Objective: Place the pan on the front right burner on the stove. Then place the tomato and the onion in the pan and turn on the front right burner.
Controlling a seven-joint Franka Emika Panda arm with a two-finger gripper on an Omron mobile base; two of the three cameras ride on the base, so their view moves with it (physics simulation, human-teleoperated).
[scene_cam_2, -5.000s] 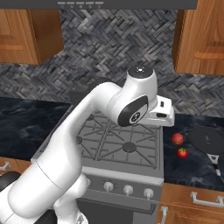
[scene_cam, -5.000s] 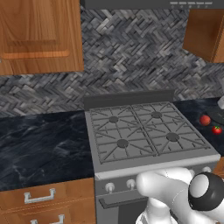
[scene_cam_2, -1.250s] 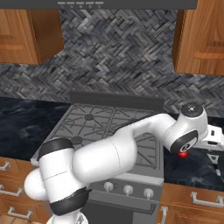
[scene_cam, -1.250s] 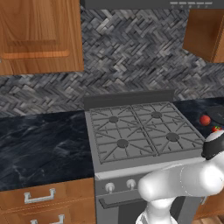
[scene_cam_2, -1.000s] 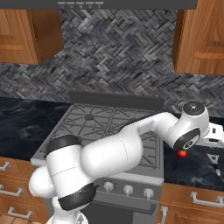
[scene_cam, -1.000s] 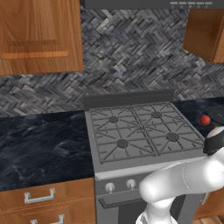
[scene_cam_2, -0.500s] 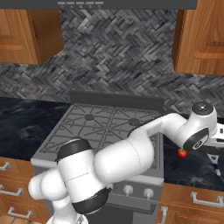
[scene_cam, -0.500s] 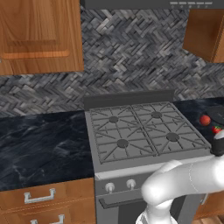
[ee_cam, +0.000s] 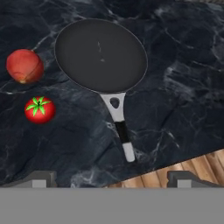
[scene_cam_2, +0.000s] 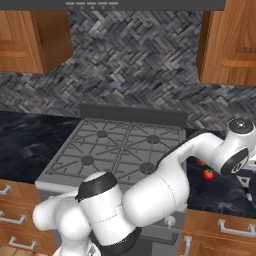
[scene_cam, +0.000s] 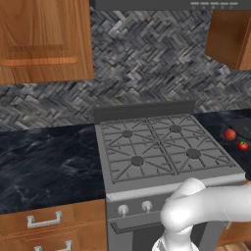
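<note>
In the hand view the dark round pan (ee_cam: 101,54) lies flat on the black marble counter, its thin handle (ee_cam: 121,127) pointing toward me. My gripper (ee_cam: 111,178) hovers above the handle's end, open, with its fingertips (ee_cam: 41,177) wide apart and nothing between them. The dull red onion (ee_cam: 25,65) and the green-topped tomato (ee_cam: 40,109) rest left of the pan. From the left base view the onion (scene_cam: 229,134) and tomato (scene_cam: 243,145) sit right of the stove (scene_cam: 166,147), whose front right burner (scene_cam: 193,153) is bare. In the right base view the tomato (scene_cam_2: 208,174) shows beside my forearm.
The counter's front edge and wooden floor (ee_cam: 175,168) lie just below the pan handle. Wooden wall cabinets (scene_cam_2: 230,42) hang above the counter right of the stove. White knobs (scene_cam: 122,210) line the stove front.
The arm has swung further right, out over the counter beside the stove. Its elbow has left the left base view, uncovering the tomato there. The gripper stays open.
</note>
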